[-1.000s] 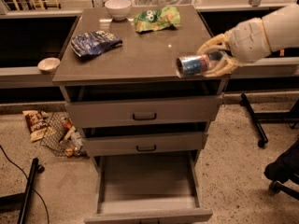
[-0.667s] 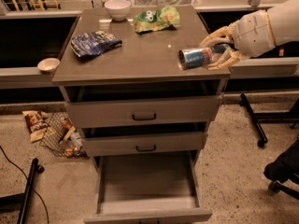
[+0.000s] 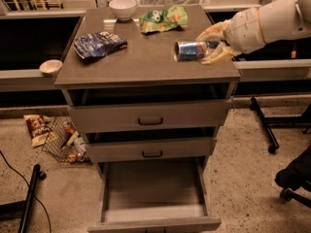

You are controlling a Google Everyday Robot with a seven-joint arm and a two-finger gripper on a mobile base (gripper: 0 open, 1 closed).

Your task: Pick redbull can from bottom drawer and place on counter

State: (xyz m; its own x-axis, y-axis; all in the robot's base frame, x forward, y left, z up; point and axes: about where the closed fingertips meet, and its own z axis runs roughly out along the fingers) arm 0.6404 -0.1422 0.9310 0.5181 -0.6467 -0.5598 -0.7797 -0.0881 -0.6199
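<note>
Redbull can: lying on its side over the counter, right half; farther in from the counter's front-right corner than 0.7 s ago. Gripper: at the counter's right edge, fingers clasping the can. Bottom drawer: open beneath the counter.

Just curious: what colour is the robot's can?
Blue and silver, camera view; the gripper holds the redbull can at the counter's right side.

The redbull can is shiny metal, gripped by the matt, cream-coloured gripper over the counter's right side. The counter is smooth and faintly glossy. The crinkled foil bag glints; the white bowl looks glazed.
</note>
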